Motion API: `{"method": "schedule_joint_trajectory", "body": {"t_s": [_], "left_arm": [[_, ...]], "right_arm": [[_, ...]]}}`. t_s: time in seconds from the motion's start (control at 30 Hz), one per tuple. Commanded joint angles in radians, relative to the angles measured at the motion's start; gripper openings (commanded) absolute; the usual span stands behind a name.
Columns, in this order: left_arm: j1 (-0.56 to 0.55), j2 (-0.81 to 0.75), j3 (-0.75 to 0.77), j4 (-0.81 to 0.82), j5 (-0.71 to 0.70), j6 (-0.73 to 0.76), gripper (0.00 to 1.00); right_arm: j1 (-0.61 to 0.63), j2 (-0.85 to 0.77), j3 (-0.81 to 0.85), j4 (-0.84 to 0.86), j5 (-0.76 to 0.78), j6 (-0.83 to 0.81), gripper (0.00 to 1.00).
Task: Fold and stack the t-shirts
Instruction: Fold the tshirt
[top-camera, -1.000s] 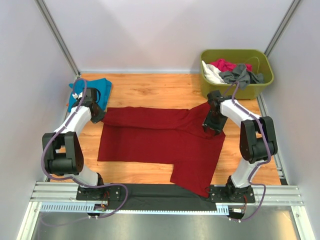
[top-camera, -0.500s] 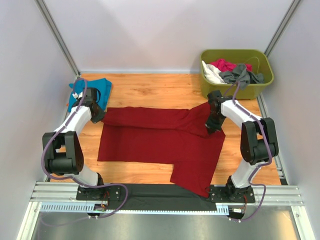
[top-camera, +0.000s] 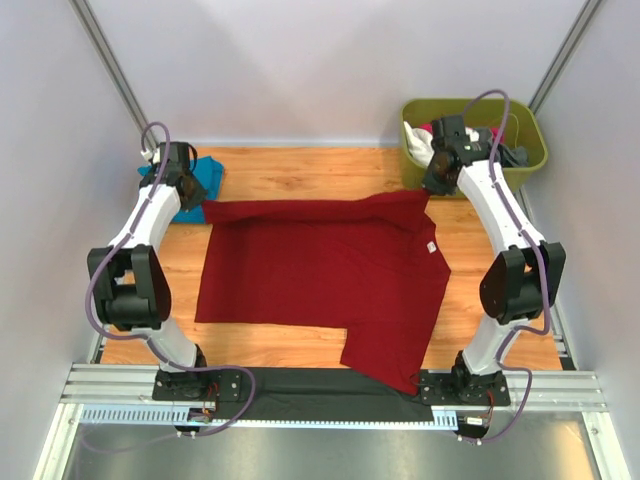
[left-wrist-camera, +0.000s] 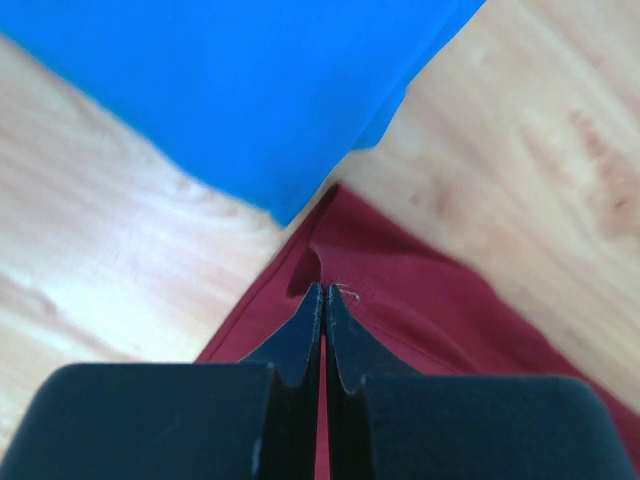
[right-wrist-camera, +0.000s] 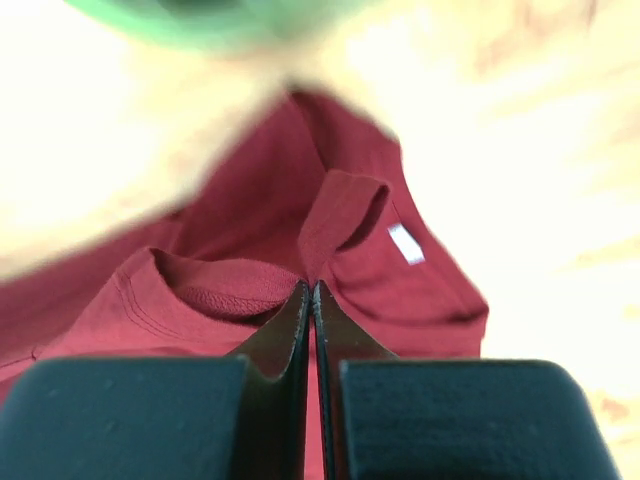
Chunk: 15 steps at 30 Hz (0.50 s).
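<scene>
Teal-blue shirt (top-camera: 208, 178) partly under left claw (left-wrist-camera: 322, 298)

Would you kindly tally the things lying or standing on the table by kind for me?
Shirts: 2 (dark red shirt, teal-blue shirt)
Green bin: 1 (the clothes in it are mostly hidden by the right arm)
Total: 3

The left arm (top-camera: 150, 225) and the right arm (top-camera: 497, 200) share one build: glossy white tubular links between bulky black joint housings. A thin purple cable (top-camera: 88, 305) loops along each arm. Flat black mounting plates (top-camera: 205, 383) carry the bases. The matte black wedge-shaped fingers (left-wrist-camera: 298, 345) taper to thin tips.
</scene>
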Motion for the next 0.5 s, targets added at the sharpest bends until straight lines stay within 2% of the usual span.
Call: {"method": "schedule_joint_trajectory", "body": {"t_s": [0.0, 0.2, 0.47], "left_arm": [[0.002, 0.066, 0.142, 0.017, -0.008, 0.042, 0.0], [0.002, 0.168, 0.272, 0.043, 0.016, 0.052, 0.0], [0.002, 0.283, 0.383, 0.095, 0.035, 0.116, 0.0]], "right_arm": [[-0.021, 0.053, 0.169, 0.001, 0.051, -0.076, 0.0], [-0.024, 0.128, 0.333, 0.054, 0.06, -0.153, 0.0], [-0.026, 0.209, 0.404, 0.067, 0.052, -0.164, 0.0]]}}
